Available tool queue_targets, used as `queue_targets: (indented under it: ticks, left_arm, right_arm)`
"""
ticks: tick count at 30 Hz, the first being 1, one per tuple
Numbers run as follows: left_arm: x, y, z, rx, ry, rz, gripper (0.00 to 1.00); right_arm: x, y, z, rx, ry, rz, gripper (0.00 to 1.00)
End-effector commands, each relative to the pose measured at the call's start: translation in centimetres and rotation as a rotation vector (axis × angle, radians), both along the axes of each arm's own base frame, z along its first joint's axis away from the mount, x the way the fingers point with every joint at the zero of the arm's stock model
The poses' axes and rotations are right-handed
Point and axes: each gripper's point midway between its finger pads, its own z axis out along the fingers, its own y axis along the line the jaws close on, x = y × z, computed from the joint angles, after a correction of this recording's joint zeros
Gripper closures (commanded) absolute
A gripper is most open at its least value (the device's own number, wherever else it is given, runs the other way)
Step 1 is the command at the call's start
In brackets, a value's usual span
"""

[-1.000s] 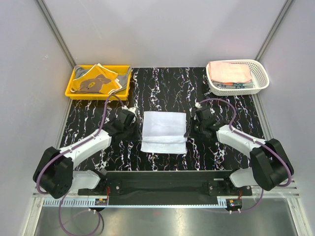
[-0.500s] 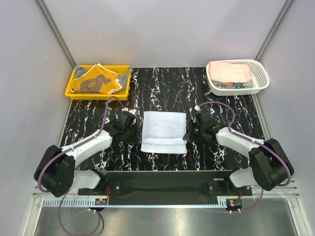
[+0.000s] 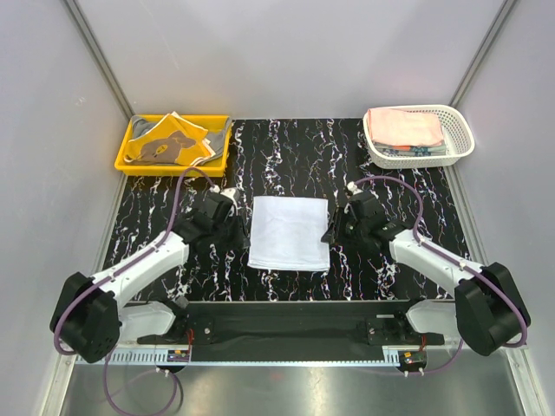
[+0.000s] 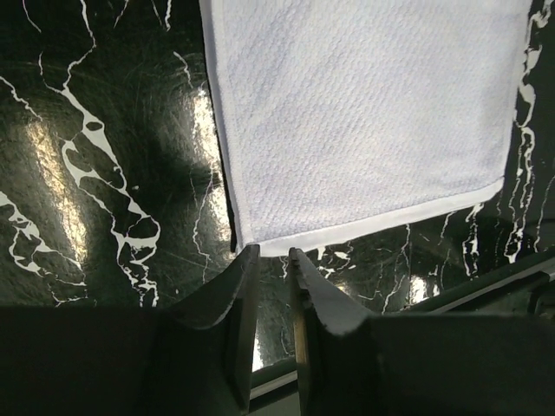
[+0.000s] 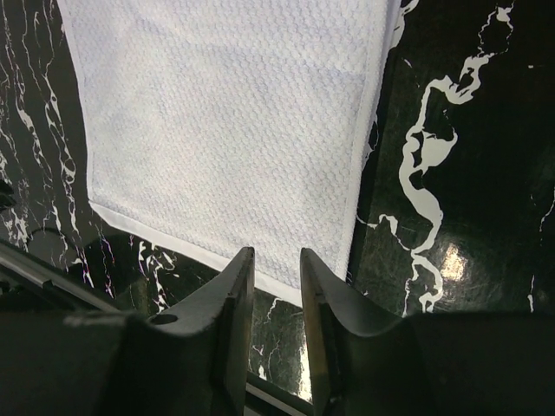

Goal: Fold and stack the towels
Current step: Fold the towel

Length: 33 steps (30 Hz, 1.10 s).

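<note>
Where it lies flat at the middle of the table (image 3: 286,156), the folded pale-blue towel (image 3: 290,233) is near square, hems parallel to the table edges; long axis I cannot tell. My left pincer (image 4: 270,253) sits at its near left corner, jaws slightly apart, gripping nothing. My right pincer (image 5: 276,253) is over the near right hem, likewise apart, empty. Other towels (image 3: 169,140) sit in the yellow tray (image 3: 124,161) far left; a pink towel (image 3: 403,126) in the white basket (image 3: 465,143) far right, both well apart from it.

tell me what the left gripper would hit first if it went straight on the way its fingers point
Most likely the hemmed corner of the light blue towel: the left gripper, jaws parted, aims right at it. Depth is unclear, so the black table just short of it could come first.
</note>
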Motion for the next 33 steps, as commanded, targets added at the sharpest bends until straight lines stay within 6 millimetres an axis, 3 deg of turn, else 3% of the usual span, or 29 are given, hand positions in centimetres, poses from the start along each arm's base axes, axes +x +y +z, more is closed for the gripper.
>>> queue_targets:
  ticks: [1,4,5,6,9,10,11,12,13,14,15,19,20,29,33]
  left_arm:
    - [1.7,-1.2,2.6,-0.031,-0.065,-0.019,0.75]
    - [3.9,-1.9,3.2,-0.017,-0.082,-0.001,0.72]
    - [4.9,-1.7,3.3,0.000,-0.092,0.016,0.71]
    - [6.7,-2.1,3.5,0.011,-0.092,0.025,0.71]
    - [10.4,-2.3,4.2,0.022,-0.111,0.044,0.71]
    - [11.4,-2.3,2.2,0.061,-0.066,0.041,0.71]
    - [12.1,-1.6,1.6,0.089,-0.040,0.055,0.71]
    - [13.4,-2.0,2.2,0.093,-0.060,0.054,0.72]
    - [14.1,-1.9,0.2,0.133,-0.024,0.048,0.71]
    - [14.4,-1.4,-0.4,0.153,0.002,0.055,0.72]
    - [15.4,-1.8,0.0,0.151,-0.003,0.051,0.72]
    - [16.9,-1.9,-1.2,0.167,0.015,0.034,0.72]
    - [17.0,-1.6,-2.3,0.188,0.039,0.033,0.72]
    - [19.4,-0.6,-4.0,0.268,0.054,0.060,0.70]
    - [19.8,-0.4,-4.7,0.294,0.066,0.059,0.69]
  right_arm:
    - [0.4,0.2,0.7,-0.010,-0.014,-0.005,0.65]
    - [2.4,-0.3,1.2,-0.068,-0.046,-0.049,0.62]
    - [3.1,-1.0,0.6,-0.133,-0.039,-0.070,0.62]
    - [4.5,-0.6,2.0,-0.139,-0.075,-0.069,0.62]
    - [8.0,-0.6,3.0,-0.209,-0.112,-0.100,0.62]
    - [8.9,-0.8,3.1,-0.227,-0.113,-0.107,0.62]
    - [9.8,-1.1,2.1,-0.263,-0.094,-0.118,0.62]
    - [11.2,-0.8,3.1,-0.263,-0.119,-0.127,0.61]
    - [11.9,-0.8,3.0,-0.277,-0.120,-0.129,0.61]
    - [12.4,-1.2,1.5,-0.308,-0.082,-0.132,0.61]
    - [13.3,-1.0,1.8,-0.307,-0.088,-0.135,0.61]
    - [14.5,-1.3,0.1,-0.333,-0.054,-0.129,0.61]
    - [14.7,-1.3,-0.6,-0.337,-0.045,-0.128,0.60]
    - [16.0,-2.1,-4.9,-0.374,0.030,-0.124,0.57]
    - [16.9,-2.9,-5.4,-0.379,0.034,-0.146,0.57]
